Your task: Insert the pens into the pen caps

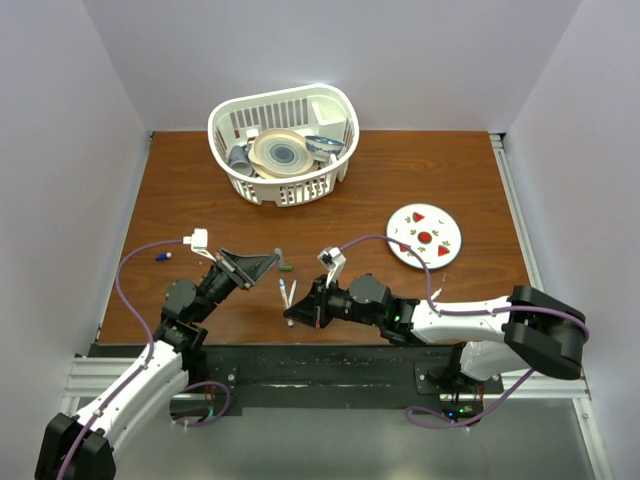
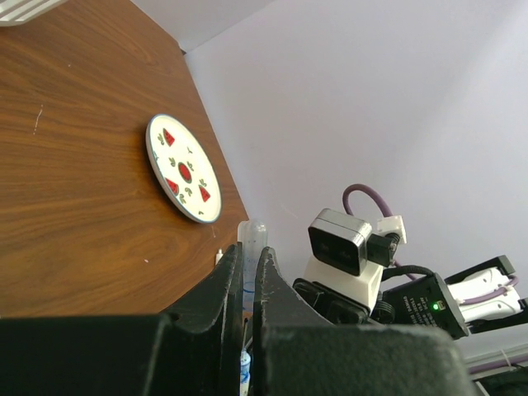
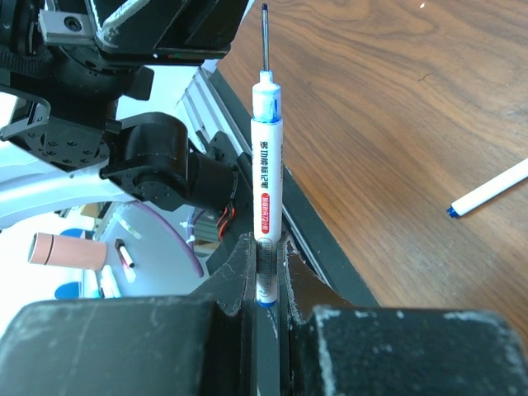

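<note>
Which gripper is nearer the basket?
Left. The left gripper, shut on a cap, sits mid-table on the near side of the basket; the right gripper, shut on a pen, is lower in the top view, farther off.

On the table's [image 1: 400,185] far side we see a white slatted basket [image 1: 295,188] holding a ringed beige plate [image 1: 281,153], a grey cup [image 1: 240,158] and a blue-patterned bowl [image 1: 325,146]. Well apart, to the right, a round watermelon-print plate [image 1: 424,236] lies flat.
</note>
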You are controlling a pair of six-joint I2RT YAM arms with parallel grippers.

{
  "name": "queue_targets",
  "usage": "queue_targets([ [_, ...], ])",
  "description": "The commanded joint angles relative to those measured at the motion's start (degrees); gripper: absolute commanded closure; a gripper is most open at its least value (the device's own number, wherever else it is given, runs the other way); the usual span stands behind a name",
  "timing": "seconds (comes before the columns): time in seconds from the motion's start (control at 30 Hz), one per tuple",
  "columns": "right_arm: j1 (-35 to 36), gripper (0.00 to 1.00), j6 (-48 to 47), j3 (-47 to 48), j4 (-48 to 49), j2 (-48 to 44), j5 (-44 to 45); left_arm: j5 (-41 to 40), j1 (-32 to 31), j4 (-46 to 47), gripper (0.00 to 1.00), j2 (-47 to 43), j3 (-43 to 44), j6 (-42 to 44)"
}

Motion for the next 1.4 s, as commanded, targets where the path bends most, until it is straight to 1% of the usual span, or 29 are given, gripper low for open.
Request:
queue_targets([
  [0.0,0.59,1.0,0.08,1.53,0.82,-0.75,0.93,-0.67,-0.22,1.77,1.0,0.16,1.86,1.69],
  [0.93,0.59,1.0,-0.8,1.88,-1.29,-3.03,3.4,-0.75,-0.22,1.86,1.0,-0.81,0.72,1.78],
  [1.37,0.59,1.0,-2.02,3.9,-2.95,-3.38,3.92,0.21,-0.22,4.41,1.0,-0.81,-1.47,0.99],
])
